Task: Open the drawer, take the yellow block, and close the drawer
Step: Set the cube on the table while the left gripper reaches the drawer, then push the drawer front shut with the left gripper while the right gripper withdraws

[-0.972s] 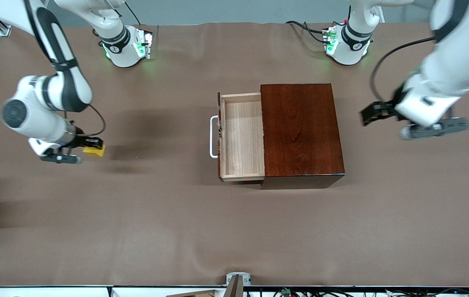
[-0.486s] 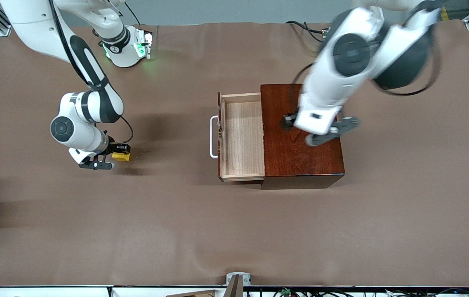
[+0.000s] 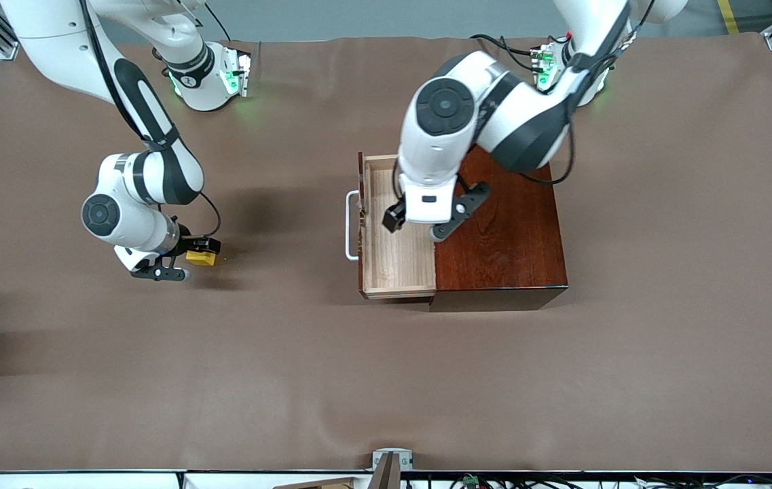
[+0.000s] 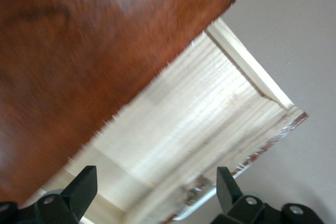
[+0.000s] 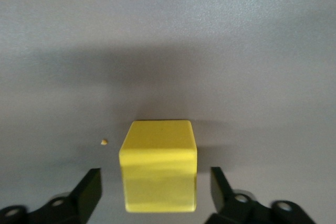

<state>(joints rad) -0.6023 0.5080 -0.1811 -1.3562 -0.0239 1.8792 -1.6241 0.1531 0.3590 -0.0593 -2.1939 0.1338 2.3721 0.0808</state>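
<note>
From here I see the left arm's wrist covering part of the drawer (image 3: 396, 251) and the adjoining edge of the reddish-brown wooden box (image 3: 501, 217), so the drawer's floor under it is hidden in the front view. The left wrist view fills in some of it: pale bare wood, one inner corner, a chipped front panel, and only a cut-off sliver of the white U-shaped handle (image 3: 350, 225).

The box stands about mid-table, slightly toward the left arm's end. Its drawer is pulled out toward the right arm's end of the table, handle leading; the opened tray's long side runs from the robots' edge toward the camera's edge.

The left gripper (image 3: 394, 219) hangs over the open drawer near the box's lip, its fingers (image 4: 79, 190) spread with nothing between them.

The yellow block (image 3: 201, 258) sits on the table (image 3: 386, 380) well apart from the drawer, toward the right arm's end and roughly level with the drawer's middle. In the front view it is partly tucked under the gripper's fingers. In the right wrist view it is a plain cube resting flat, one face square to the camera. The right gripper (image 3: 197, 252) straddles it with fingers (image 5: 89, 187) spread, a clear gap on each side. A tiny tan crumb (image 5: 104, 141) lies just beside the block.
</note>
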